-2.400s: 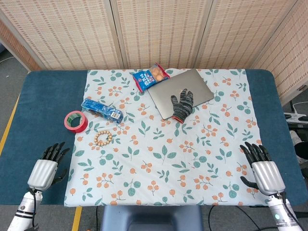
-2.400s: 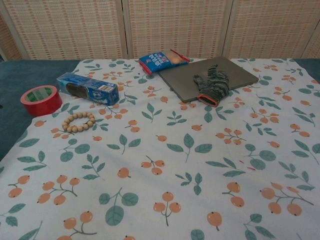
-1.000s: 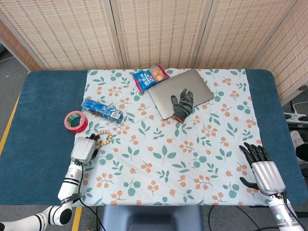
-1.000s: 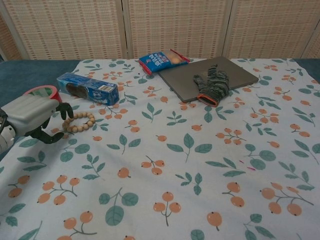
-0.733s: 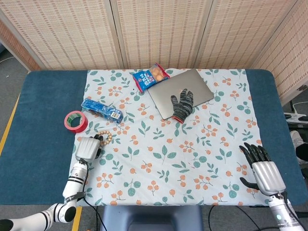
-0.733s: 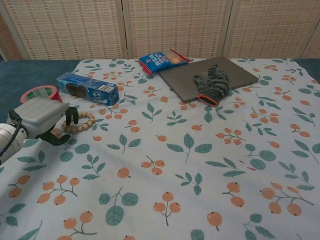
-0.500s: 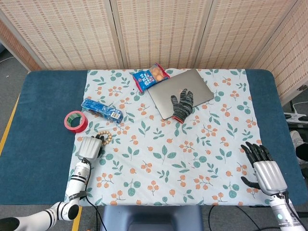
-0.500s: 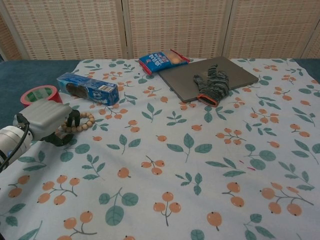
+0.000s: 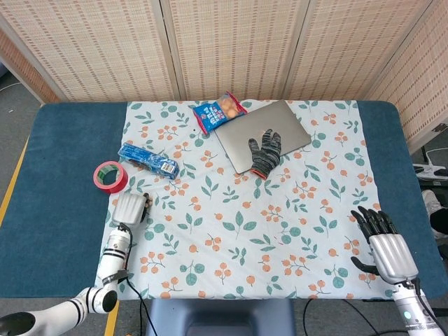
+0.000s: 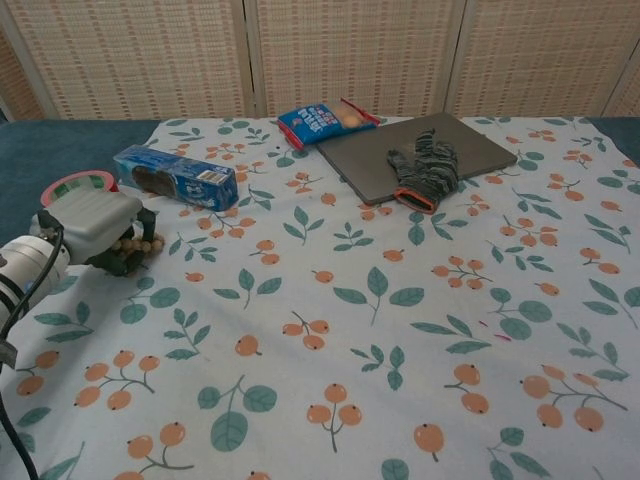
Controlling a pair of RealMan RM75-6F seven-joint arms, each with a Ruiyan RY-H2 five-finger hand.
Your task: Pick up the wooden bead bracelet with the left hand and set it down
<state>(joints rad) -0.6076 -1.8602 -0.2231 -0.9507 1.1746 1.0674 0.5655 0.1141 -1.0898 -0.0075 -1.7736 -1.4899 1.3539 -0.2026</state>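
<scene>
The wooden bead bracelet (image 10: 138, 246) lies on the floral cloth at the left, just in front of the blue packet. My left hand (image 10: 98, 228) sits on top of it with its fingers curled down around the beads, gripping them. Only a few beads show under the fingers in the chest view, and one or two beads of the bracelet (image 9: 148, 201) peek out beside the left hand (image 9: 129, 208) in the head view. My right hand (image 9: 387, 248) hovers over the table's right front corner with fingers spread, holding nothing.
A red tape roll (image 9: 110, 176) sits just left of the hand and a blue biscuit packet (image 9: 148, 160) just behind it. Further back are a snack bag (image 9: 220, 112) and a grey laptop (image 9: 238, 143) with a knitted glove (image 9: 265, 150) on it.
My left hand came in from the left front edge, moved over the bracelet and closed its fingers on it; the ring of beads is now mostly covered. The right hand has barely moved.
</scene>
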